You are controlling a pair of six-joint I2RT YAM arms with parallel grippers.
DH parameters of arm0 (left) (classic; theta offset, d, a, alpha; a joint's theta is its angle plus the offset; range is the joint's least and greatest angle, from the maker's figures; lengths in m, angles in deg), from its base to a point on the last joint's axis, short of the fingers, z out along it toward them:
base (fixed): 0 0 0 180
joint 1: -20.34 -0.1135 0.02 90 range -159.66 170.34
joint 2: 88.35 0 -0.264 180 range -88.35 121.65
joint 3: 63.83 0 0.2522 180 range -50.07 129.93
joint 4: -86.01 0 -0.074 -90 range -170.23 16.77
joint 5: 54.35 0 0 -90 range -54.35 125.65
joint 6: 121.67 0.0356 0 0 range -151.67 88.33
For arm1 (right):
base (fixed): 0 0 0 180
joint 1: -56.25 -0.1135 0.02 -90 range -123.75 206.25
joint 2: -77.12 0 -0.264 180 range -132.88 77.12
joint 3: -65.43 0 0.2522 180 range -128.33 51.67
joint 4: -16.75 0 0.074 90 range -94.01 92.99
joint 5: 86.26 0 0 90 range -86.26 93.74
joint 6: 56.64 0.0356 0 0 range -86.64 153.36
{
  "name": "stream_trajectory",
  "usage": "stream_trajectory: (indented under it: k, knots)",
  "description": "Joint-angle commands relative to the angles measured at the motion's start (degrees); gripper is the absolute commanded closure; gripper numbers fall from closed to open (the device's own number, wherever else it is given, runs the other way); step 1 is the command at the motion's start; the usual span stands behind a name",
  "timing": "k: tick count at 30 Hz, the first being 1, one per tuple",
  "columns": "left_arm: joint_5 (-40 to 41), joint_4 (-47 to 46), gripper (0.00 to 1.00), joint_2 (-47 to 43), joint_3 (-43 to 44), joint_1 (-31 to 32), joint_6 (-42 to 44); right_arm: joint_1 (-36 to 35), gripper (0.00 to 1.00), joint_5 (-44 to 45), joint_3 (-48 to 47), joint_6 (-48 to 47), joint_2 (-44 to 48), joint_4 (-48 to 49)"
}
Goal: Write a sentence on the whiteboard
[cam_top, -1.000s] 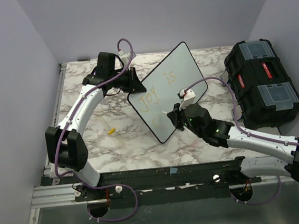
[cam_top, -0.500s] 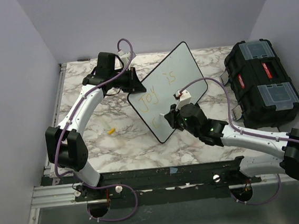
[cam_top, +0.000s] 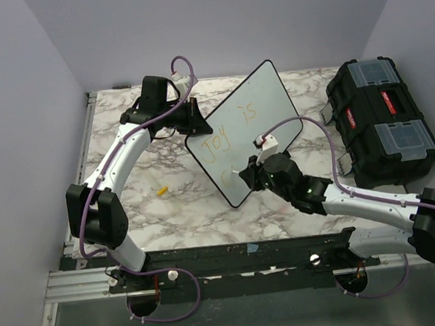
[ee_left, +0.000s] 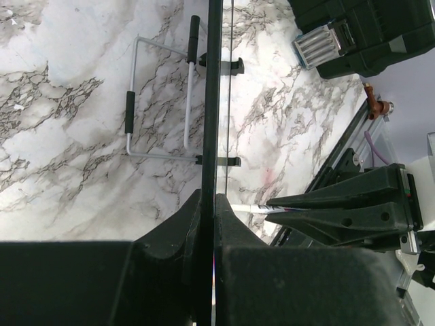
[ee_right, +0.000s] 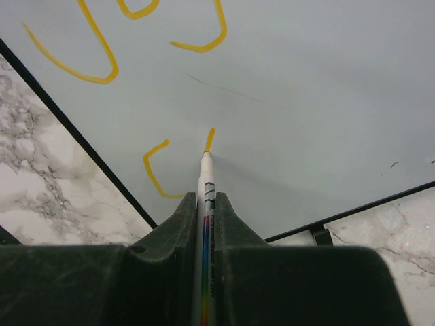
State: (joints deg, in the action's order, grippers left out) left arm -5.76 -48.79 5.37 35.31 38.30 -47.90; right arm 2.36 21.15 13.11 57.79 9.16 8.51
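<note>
Two arms meet at the whiteboard (cam_top: 239,134), which sits around the middle of the marble table (cam_top: 176,213), turned at an angle so that one rounded corner points to the far edge and another to the near edge. The left gripper (cam_top: 198,125) is clenched on the board's black rim on the side facing the table's left edge. In the left wrist view the fingers (ee_left: 183,217) pinch that rim with the board seen edge-on, and a wire stand (ee_left: 129,112) shows on its back.

The right gripper (cam_top: 250,169) is over the board's lower part, toward the near edge, and is clamped on a white marker (ee_right: 206,183). The marker's tip touches the white surface at the foot of a short yellow stroke.

The sentence (cam_top: 217,144) so far reads "Joy" and "is" in thin yellow-orange letters on one line. Below it, in the right wrist view, there is a "C" shape (ee_right: 155,170) just left of the marker tip.

A black toolbox (cam_top: 379,120) with clear lids stands along the table's right edge, well apart from the board. A small yellow piece (cam_top: 161,190) lies on the marble toward the left, between the left arm and the board's lower corner
</note>
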Motion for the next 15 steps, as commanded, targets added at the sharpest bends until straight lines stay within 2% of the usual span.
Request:
stream_trajectory:
  k: [1, 15]
  knots:
    - [1.07, -4.55, 1.0, -0.64, 0.66, -0.47, 1.07, 0.03, 0.99, -3.42, 1.93, 1.25, 0.2, -0.99]
    - [1.03, -4.57, 1.0, -0.73, 0.56, -0.47, 1.02, 0.02, 0.99, 1.39, 2.92, 3.17, -0.15, -4.33]
